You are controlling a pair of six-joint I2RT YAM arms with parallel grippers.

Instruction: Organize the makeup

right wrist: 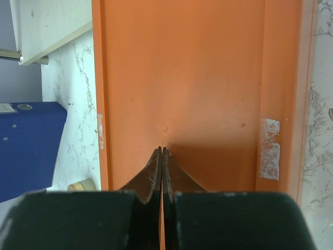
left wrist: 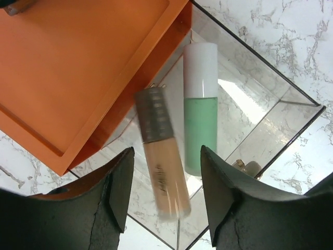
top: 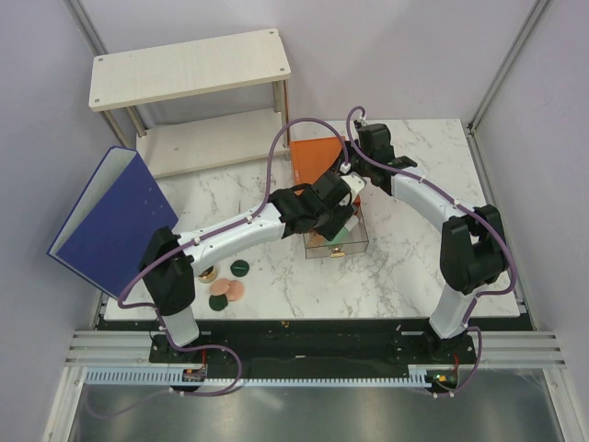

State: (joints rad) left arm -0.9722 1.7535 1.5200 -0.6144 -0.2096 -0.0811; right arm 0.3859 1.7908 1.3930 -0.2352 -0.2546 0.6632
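In the left wrist view a peach tube (left wrist: 162, 161) with a dark cap, motion-blurred, lies in the clear drawer (left wrist: 260, 112) between the fingers of my open left gripper (left wrist: 166, 152), which do not touch it. Beside it lies a mint-green tube (left wrist: 201, 120) with a white cap. A gold-rimmed jar (left wrist: 248, 167) shows beyond the drawer's wall. From above, the left gripper (top: 333, 221) hangs over the clear drawer (top: 359, 241). My right gripper (right wrist: 162, 150) is shut, its tips against the top of the orange drawer box (right wrist: 208, 78). Dark green compacts (top: 240, 269) (top: 218, 301), a peach disc (top: 235, 290) and a gold jar (top: 208, 273) lie on the table near the left arm.
The orange drawer box (top: 313, 161) stands behind the clear drawer. A big blue binder (top: 115, 216) stands open at the left. A wooden shelf (top: 189, 69) fills the back left. The marble table (top: 414, 267) reaches its edge at the right.
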